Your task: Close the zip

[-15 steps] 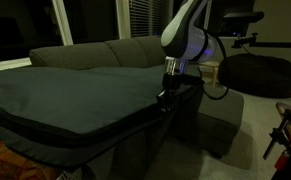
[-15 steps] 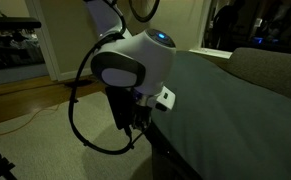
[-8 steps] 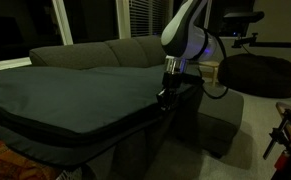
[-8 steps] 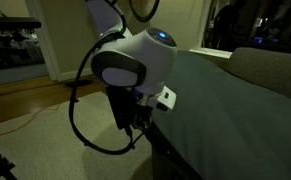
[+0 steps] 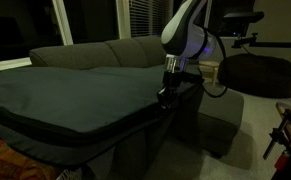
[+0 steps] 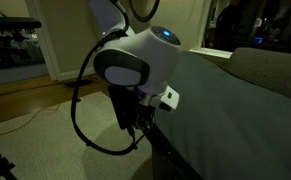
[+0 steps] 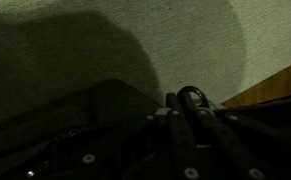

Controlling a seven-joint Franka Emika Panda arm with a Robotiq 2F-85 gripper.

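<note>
A huge flat dark grey-green fabric case [image 5: 75,95] lies over the sofa; it also shows in the other exterior view [image 6: 230,110]. The zip [image 5: 90,128] runs as a thin dark line along its side seam. My gripper [image 5: 166,97] hangs at the case's side edge, partway along that seam, and it shows there in both exterior views [image 6: 137,126]. In the wrist view the fingers [image 7: 188,103] are pressed together, with a small dark ring, the zip pull [image 7: 191,94], at their tips. The seam under the fingers is too dark to make out.
A grey sofa [image 5: 95,52] stands behind the case and a round dark beanbag [image 5: 260,72] at the far side. A grey ottoman [image 5: 221,118] sits beside the arm. A black cable [image 6: 78,115] loops off the wrist over pale carpet [image 6: 30,120].
The wrist has shifted very slightly sideways in an exterior view. The case and the gripper's hold look the same.
</note>
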